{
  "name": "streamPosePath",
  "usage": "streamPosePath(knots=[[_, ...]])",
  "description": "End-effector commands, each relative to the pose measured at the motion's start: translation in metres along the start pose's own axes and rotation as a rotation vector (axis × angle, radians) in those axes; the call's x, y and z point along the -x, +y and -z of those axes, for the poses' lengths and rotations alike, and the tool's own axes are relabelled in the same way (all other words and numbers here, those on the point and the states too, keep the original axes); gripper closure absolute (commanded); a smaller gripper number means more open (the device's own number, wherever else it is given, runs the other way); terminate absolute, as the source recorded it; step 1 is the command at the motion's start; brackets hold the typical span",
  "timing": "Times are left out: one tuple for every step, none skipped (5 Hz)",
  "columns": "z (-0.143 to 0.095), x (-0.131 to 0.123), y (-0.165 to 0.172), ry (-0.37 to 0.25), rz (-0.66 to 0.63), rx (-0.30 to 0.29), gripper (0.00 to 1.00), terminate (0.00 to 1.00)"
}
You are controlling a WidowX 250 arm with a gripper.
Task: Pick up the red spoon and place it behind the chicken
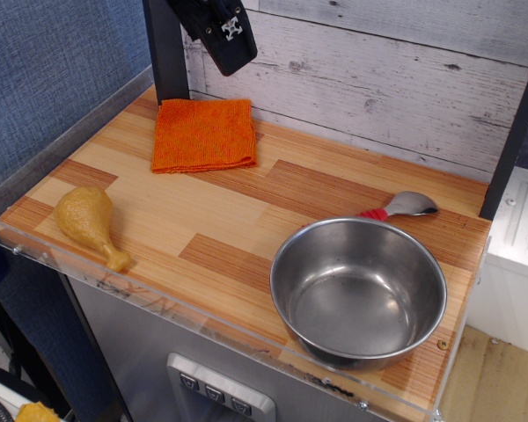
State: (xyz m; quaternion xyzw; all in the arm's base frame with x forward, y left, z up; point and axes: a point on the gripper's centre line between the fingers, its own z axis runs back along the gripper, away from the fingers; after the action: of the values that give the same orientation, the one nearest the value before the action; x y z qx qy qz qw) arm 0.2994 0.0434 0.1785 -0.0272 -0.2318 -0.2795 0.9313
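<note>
1. Nothing of the task is seen to be done yet: the spoon [405, 207] is not held and lies on the desk [238, 220] at the far right, just behind the bowl [359, 290].
2. Only the spoon's silver bowl and a short piece of its red handle are shown; the rest of the handle is hidden behind the steel rim.
3. The chicken [90, 223] is found at the near left, well apart from the spoon, with its plump end toward the far left and its bone tip pointing to the near edge.
4. The tool [224, 35] is held high at the far left, above the cloth [203, 134] and well away from both task things. Its fingertips are not clearly made out, so it cannot be told whether it is released or clenched; nothing is seen to be grasped by it.
5. All steps are judged to be left: the reach across to the spoon, the grasp, the lift, the carry to the left, and the placing on the far side of the chicken.
6. The bowl is judged to be the main thing in the way, since the handle is crowded by its rim and little of it is exposed for a grasp.
7. The bare wood between the chicken and the cloth is judged to be wide enough for the spoon, though the cloth could be brushed if the spoon is set too far back.
8. A clear raised lip is seen along the near and left edges of the desk.
</note>
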Motion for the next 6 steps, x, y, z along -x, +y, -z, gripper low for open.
streamPosePath(knots=[[0.0, 0.0, 0.0, 0.0, 0.0, 0.0, 0.0, 0.0], [0.031, -0.036, -0.011, 0.018, 0.07, 0.037, 0.0, 0.0], [0.06, -0.053, -0.028, 0.027, 0.098, 0.089, 0.0, 0.0], [0.087, -0.064, -0.046, 0.054, 0.151, 0.124, 0.0, 0.0], [0.108, -0.067, -0.06, 0.063, 0.149, 0.122, 0.0, 0.0], [0.125, -0.068, -0.072, 0.074, 0.148, 0.106, 0.0, 0.0]])
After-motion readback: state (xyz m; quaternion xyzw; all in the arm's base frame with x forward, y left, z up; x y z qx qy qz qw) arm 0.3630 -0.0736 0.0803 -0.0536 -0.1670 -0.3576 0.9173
